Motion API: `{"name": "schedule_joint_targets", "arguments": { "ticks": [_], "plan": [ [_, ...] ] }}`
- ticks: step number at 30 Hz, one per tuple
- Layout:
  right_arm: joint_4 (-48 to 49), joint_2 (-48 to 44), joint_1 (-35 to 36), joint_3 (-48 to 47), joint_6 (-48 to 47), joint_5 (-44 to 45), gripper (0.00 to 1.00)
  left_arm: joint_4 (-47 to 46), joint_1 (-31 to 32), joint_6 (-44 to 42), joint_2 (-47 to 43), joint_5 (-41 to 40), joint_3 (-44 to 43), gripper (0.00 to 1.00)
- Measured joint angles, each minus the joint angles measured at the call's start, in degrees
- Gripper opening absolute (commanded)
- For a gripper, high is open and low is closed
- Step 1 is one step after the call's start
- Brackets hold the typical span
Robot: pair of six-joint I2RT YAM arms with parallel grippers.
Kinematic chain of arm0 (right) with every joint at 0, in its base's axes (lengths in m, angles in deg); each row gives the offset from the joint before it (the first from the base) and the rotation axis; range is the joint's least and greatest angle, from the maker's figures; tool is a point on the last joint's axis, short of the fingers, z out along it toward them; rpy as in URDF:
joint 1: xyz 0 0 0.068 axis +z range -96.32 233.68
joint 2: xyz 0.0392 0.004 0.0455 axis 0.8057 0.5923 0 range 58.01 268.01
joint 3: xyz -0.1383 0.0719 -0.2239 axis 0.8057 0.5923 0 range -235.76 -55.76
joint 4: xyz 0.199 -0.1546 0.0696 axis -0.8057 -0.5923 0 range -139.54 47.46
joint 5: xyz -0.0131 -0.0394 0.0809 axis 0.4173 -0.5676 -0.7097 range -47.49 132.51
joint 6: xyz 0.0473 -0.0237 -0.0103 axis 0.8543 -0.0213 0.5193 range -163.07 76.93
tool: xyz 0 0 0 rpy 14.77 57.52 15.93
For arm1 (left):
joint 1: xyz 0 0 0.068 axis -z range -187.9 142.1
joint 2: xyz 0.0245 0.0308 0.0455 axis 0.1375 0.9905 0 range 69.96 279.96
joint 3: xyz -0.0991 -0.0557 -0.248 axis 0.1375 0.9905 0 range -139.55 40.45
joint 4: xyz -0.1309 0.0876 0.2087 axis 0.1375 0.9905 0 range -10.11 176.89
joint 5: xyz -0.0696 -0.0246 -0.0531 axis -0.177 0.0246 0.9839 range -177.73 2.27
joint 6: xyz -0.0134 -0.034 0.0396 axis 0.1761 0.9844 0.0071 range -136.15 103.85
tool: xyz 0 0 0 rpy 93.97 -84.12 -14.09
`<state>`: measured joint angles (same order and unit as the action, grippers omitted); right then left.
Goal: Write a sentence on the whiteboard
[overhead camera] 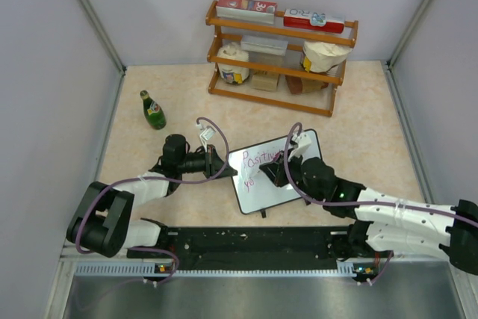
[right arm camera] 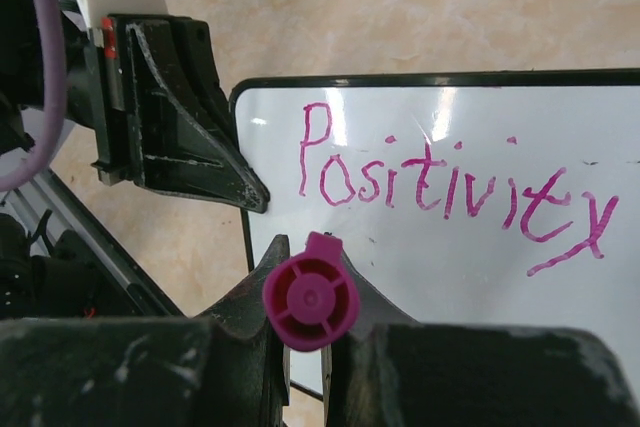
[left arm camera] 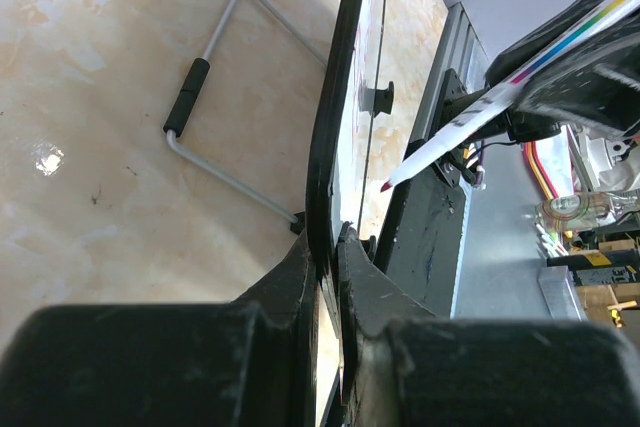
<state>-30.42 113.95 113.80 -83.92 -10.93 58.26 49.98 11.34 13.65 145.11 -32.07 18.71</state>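
Note:
The whiteboard (overhead camera: 287, 184) stands tilted up at the table's middle, seen edge-on in the left wrist view (left arm camera: 338, 127). My left gripper (overhead camera: 222, 160) is shut on its left edge, and its jaws (left arm camera: 333, 242) clamp the black frame. On the board, the sentence (right arm camera: 450, 182) reads "Positivity" in pink, with "yo" (overhead camera: 250, 180) begun below. My right gripper (right arm camera: 310, 262) is shut on a pink-capped marker (right arm camera: 310, 292) pointed at the board. The marker's tip (left arm camera: 386, 187) hovers right by the board's face; contact cannot be told.
A wire stand (left arm camera: 215, 97) props the board from behind. A green bottle (overhead camera: 153, 110) stands at the back left. A wooden rack (overhead camera: 282, 57) with boxes and bags is at the back. A black and metal rail (overhead camera: 246, 240) runs along the near edge.

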Motion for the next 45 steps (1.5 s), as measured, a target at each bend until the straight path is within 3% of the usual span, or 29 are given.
{"name": "schedule_joint_targets", "arguments": {
  "ticks": [7, 45],
  "plan": [
    [-0.2, -3.6, -1.6, 0.2, 0.0, 0.3, 0.0, 0.0, 0.0, 0.0, 0.0, 0.0, 0.0, 0.0],
    [1.6, -3.5, -2.2, 5.9, 2.6, -1.1, 0.0, 0.0, 0.0, 0.0, 0.0, -0.1, 0.0, 0.0]
  ]
}}
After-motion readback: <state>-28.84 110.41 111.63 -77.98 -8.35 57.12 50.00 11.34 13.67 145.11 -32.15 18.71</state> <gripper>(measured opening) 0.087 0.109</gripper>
